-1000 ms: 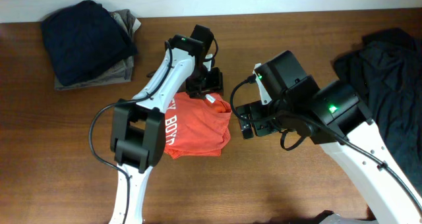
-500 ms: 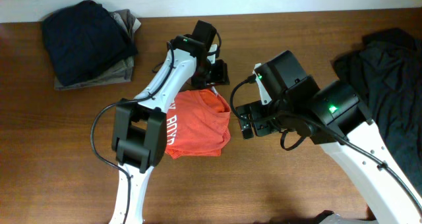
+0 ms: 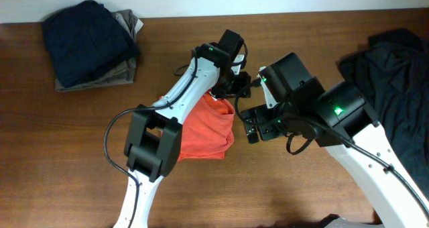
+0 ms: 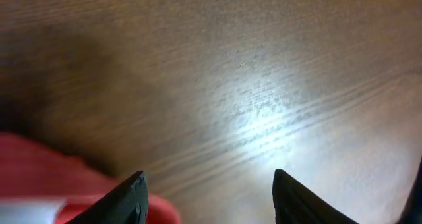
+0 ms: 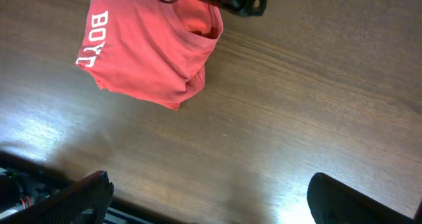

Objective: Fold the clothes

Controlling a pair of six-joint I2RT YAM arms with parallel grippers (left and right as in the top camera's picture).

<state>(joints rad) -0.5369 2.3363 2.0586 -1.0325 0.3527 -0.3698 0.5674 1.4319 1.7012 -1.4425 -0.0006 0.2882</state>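
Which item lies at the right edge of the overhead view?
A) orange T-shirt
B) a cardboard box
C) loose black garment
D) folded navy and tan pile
C: the black garment sprawls unfolded along the right edge, while the navy and tan pile sits in the upper-left corner and the orange T-shirt lies mid-table between the arms.
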